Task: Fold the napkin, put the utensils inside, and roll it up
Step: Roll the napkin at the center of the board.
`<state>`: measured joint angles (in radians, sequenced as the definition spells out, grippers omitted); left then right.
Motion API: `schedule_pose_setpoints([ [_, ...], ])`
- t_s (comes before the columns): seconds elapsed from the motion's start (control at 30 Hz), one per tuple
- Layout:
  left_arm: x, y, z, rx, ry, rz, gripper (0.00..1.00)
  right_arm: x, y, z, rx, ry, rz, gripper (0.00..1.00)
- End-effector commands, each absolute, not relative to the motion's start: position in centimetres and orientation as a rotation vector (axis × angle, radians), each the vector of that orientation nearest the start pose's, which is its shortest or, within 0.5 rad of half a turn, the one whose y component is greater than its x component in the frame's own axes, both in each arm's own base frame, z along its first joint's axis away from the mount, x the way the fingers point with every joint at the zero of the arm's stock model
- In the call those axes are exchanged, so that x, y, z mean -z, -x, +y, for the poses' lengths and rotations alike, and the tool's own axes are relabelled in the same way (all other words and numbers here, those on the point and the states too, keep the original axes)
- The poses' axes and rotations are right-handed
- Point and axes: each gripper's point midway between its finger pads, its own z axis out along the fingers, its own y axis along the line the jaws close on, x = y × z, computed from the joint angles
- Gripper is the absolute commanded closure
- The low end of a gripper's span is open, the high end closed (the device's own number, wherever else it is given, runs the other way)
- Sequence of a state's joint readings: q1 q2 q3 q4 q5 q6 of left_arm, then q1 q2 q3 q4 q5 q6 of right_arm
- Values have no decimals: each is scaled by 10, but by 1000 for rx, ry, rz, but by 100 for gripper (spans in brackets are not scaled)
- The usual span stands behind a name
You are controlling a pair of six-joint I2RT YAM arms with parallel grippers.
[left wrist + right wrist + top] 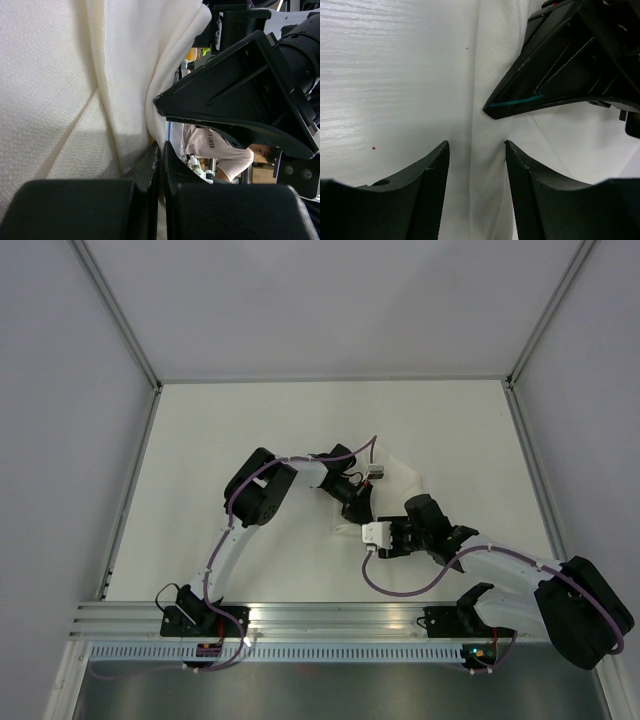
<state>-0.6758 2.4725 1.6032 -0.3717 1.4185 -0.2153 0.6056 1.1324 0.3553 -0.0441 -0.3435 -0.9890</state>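
Napkin [75, 90] lies bunched at the middle of the desk [200, 440], between 2 sets of jaws.
Purple cables [398, 591] trail along both arms, whose black wrists crowd over the cloth and hide most of it. It is white, textured and gathered into soft folds. The left jaws are clenched on 1 fold; the right jaws are released, straddling a crease.

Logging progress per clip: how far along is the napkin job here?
Done: little; the thin white cloth napkin lies bunched, not neatly folded. In hand: left gripper pinched shut on it, right gripper open astride a crease. Left: folding, utensils (none in view), rolling.
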Motion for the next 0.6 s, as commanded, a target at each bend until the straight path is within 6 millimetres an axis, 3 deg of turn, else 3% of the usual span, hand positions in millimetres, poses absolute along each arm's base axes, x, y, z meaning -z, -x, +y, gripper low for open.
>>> schedule_pose_setpoints([
  [0.0, -5, -214, -390, 2206, -866, 2616, 98, -27, -222, 186, -208, 1800, 1469, 45],
  [0.27, -4, -214, -390, 2209, -861, 2619, 98, -19, -229, 187, -207, 1803, 1490, 47],
  [0.57, -7, -215, -389, 2226, -860, 2605, 98, -1, -225, 182, -216, 1850, 1529, 60],
])
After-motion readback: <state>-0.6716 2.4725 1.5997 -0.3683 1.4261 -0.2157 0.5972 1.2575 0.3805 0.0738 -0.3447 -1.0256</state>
